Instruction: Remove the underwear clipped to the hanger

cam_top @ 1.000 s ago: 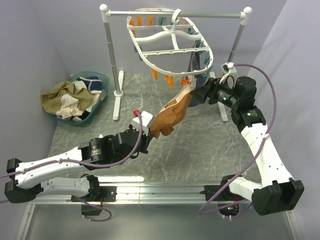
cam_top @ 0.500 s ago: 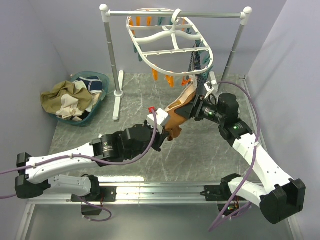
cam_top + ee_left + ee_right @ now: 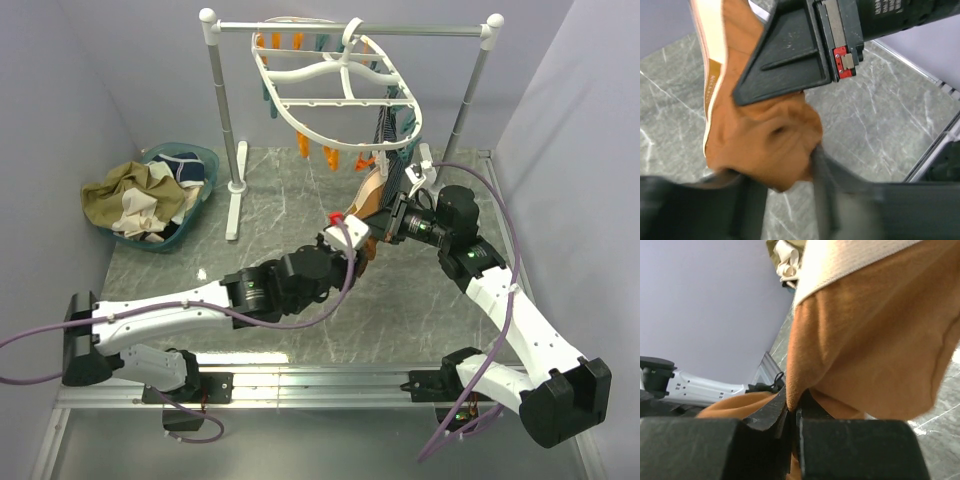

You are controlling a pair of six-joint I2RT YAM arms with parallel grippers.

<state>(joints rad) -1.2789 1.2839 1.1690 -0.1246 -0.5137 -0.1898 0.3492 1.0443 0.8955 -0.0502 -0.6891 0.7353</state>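
- surface [image 3: 400,320]: grey marble. All the action sits right of centre, toward the far edge.
- rail stand [image 3: 225,150]: stands along the far edge and carries the hanger by its hook. A hard downward pull could rock or drag it.
- hanger [image 3: 335,95]: white oval, tilted, hanging over the far edge right of middle. It swings freely, so a pull may turn into swing rather than clip release.
- basket [image 3: 203,157]: near the far-left corner, full of loose garments and well apart from both arms. It looks like the drop point, which means a long carry.
- tan-brown underwear [image 3: 372,192]: top edge clipped at the hanger's near-right rim, body hanging toward the surface with both arms on it.
- striped underwear [image 3: 393,125]: clipped just beside it, so it could snag and come along.
- right pincer [image 3: 792,430]: jaws nearly closed, pinching a fold of the brown cloth. The bite is thin and may slip under load.
- left pincer [image 3: 785,200]: fingers apart and blurred, with the bunched lower end of the cloth between them. Cannot tell whether they are clamping it.
- The two pincers are almost touching, so a collision is likely if they pull in different directions.
- orange clothespins [image 3: 333,158]: the one holding the brown piece is hidden. If it does not let go, expect stretched cloth or a snapped clip.
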